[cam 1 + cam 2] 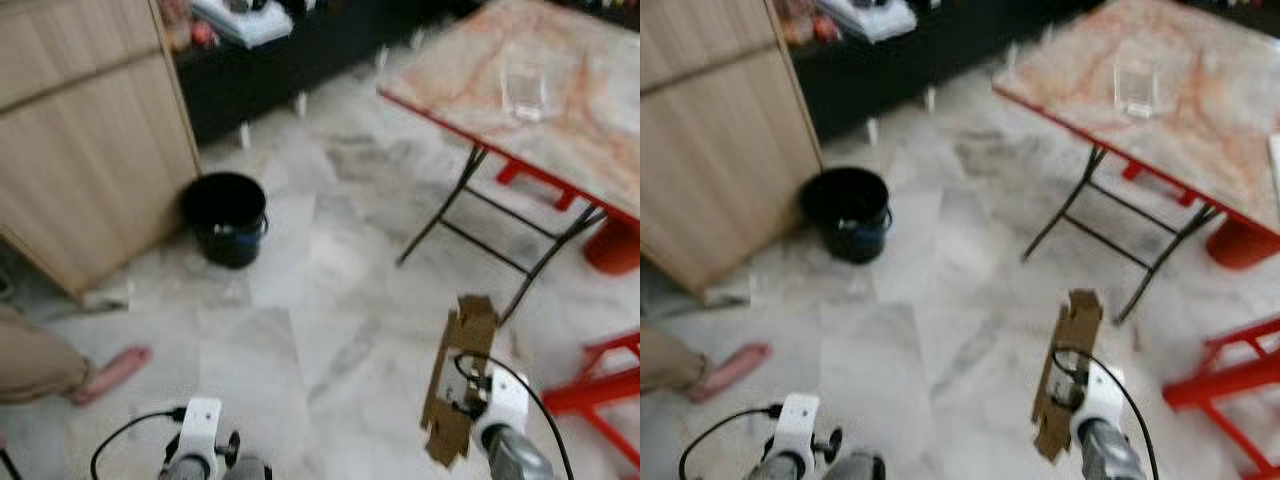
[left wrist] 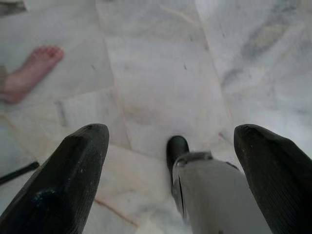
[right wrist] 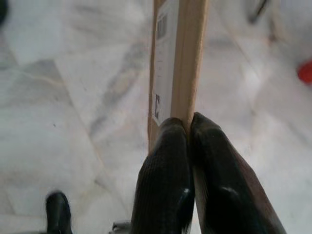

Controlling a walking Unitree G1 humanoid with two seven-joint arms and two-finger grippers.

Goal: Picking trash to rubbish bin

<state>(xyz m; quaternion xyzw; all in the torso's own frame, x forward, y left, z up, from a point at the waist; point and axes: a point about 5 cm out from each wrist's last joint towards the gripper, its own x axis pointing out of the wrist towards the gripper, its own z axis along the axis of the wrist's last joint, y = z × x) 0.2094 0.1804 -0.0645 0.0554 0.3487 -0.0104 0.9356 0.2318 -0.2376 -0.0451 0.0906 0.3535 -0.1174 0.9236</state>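
A: Where did the trash stand in relation to the round black plastic rubbish bin [image 1: 225, 217]?

B: Well apart from it. The flattened brown cardboard piece [image 1: 458, 380] was in the right gripper [image 3: 189, 127], across a stretch of pale marble floor [image 1: 300, 340] from the bin, which sat against the light wooden cabinet [image 1: 80, 150].

A: And the grip?

B: The two black fingers [image 3: 163, 170] were clenched about midway along the cardboard's near long edge, the sheet pinched between them. The left gripper [image 2: 170, 146] hung released, fingers spread wide, nothing between them.

A: What looked risky?

B: Mostly the hold. Only a narrow edge was pinched, and the sheet stretched out past the fingers to both sides, so I judged it could swing or slip during the walk over. It was also long compared with the bin's mouth; released flat or tilted, it might have caught the rim and fallen beside the bin.

A: Anything else near the bin?

B: A person's bare foot [image 1: 110, 372] rested on the floor on the cabinet side of it, close enough to the approach to need a wide berth. The folding table with the marbled top and red edge [image 1: 560, 90] stood far off on the bin's other side.
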